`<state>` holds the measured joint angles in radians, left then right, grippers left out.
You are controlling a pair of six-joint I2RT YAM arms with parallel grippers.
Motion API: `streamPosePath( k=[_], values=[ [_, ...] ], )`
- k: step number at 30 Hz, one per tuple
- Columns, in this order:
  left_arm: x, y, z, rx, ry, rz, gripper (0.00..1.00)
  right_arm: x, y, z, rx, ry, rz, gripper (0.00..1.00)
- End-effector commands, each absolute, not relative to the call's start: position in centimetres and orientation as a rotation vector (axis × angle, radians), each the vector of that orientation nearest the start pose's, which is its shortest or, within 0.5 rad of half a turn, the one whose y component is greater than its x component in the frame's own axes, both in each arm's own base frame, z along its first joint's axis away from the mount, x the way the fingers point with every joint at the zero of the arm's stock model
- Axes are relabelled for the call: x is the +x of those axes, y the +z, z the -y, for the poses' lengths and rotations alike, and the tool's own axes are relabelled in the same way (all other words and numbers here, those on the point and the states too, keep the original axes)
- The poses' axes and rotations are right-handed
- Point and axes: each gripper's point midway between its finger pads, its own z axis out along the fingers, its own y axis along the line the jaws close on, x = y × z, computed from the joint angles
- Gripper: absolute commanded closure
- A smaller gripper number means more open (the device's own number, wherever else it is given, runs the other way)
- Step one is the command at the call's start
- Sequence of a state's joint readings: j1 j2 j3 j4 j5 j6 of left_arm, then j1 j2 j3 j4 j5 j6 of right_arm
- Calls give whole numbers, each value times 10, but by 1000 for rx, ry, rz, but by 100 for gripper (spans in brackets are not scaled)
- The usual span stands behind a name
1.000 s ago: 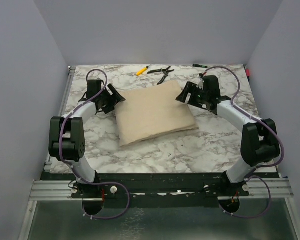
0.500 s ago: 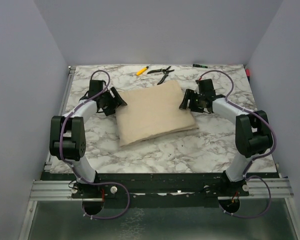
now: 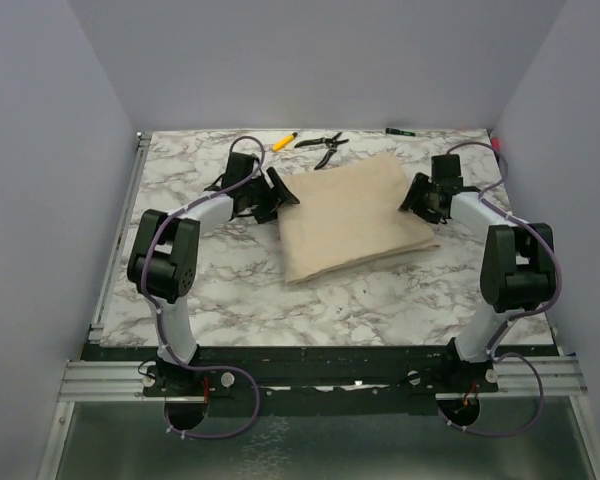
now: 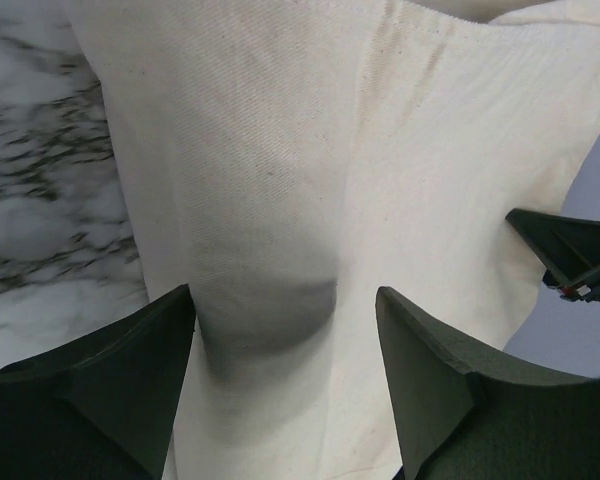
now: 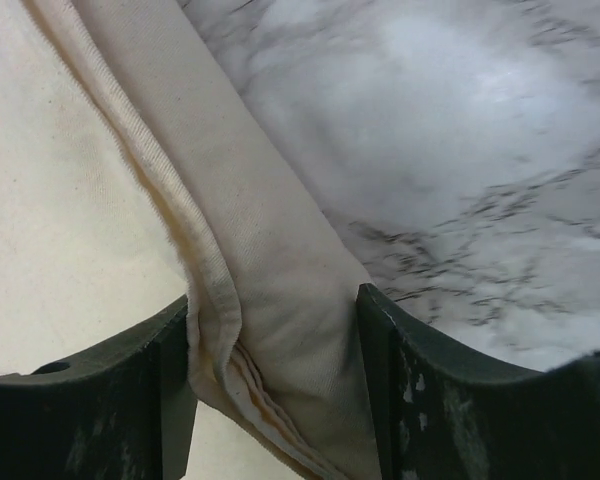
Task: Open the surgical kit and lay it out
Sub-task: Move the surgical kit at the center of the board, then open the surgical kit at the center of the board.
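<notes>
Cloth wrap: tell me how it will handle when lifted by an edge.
Probably floppy: the wrap creases and bulges between the jaws of the left gripper. Likely heavier in the middle, since it lies puffed like a pillow. Its coarse weave should resist slipping.

The wrap [image 3: 352, 215] lies on the table [image 3: 230, 290], right of centre. Behind it, near the far edge, lie the pliers [image 3: 323, 146], the pen [image 3: 283, 141] just left of them. The left gripper [image 3: 283, 196] is at the wrap's left edge, the right gripper [image 3: 414, 195] at its right edge.
</notes>
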<state>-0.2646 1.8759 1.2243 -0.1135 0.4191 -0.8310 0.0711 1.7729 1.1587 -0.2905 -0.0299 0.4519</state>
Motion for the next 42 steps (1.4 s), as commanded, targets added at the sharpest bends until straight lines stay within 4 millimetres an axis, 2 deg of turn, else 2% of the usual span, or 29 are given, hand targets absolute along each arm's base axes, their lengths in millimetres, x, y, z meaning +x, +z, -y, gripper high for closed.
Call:
streamPosePath(
  k=[1, 5, 8, 11, 14, 16, 19, 21, 26, 29, 31, 33, 35, 42],
  values=[
    [448, 105, 278, -413, -1188, -2395, 27, 409, 47, 10, 596, -22, -2479, 40],
    [462, 98, 292, -410, -1153, -2384, 25, 398, 51, 56, 747, -157, -2436, 40],
    [463, 96, 296, -430, -1070, -2367, 23, 386, 57, 90, 877, -264, -2407, 37],
    [457, 95, 300, -421, -1021, -2361, 20, 385, 70, 103, 914, -258, -2371, 31],
    [454, 101, 297, -388, -1003, -2349, 20, 391, 95, 95, 859, -173, -2327, 25],
    [453, 112, 295, -341, -996, -2327, 20, 392, 110, 84, 819, -91, -2306, 22],
    [446, 124, 289, -269, -968, -2311, 20, 379, 124, 77, 824, -46, -2275, 21],
    [439, 126, 281, -229, -921, -2312, 20, 365, 126, 77, 860, -57, -2259, 21],
    [423, 127, 254, -188, -764, -2327, 21, 324, 116, 76, 965, -78, -2194, 21],
    [416, 133, 250, -174, -753, -2322, 21, 305, 99, 69, 1023, -49, -2189, 23],
    [412, 135, 248, -164, -754, -2322, 21, 298, 90, 66, 1045, -28, -2187, 29],
    [407, 132, 246, -161, -746, -2331, 21, 296, 86, 65, 1053, -16, -2186, 40],
    [404, 128, 243, -162, -736, -2340, 21, 297, 85, 66, 1056, -24, -2186, 47],
    [398, 123, 241, -129, -726, -2359, 21, 312, 95, 78, 1060, -74, -2155, 51]
  ],
)
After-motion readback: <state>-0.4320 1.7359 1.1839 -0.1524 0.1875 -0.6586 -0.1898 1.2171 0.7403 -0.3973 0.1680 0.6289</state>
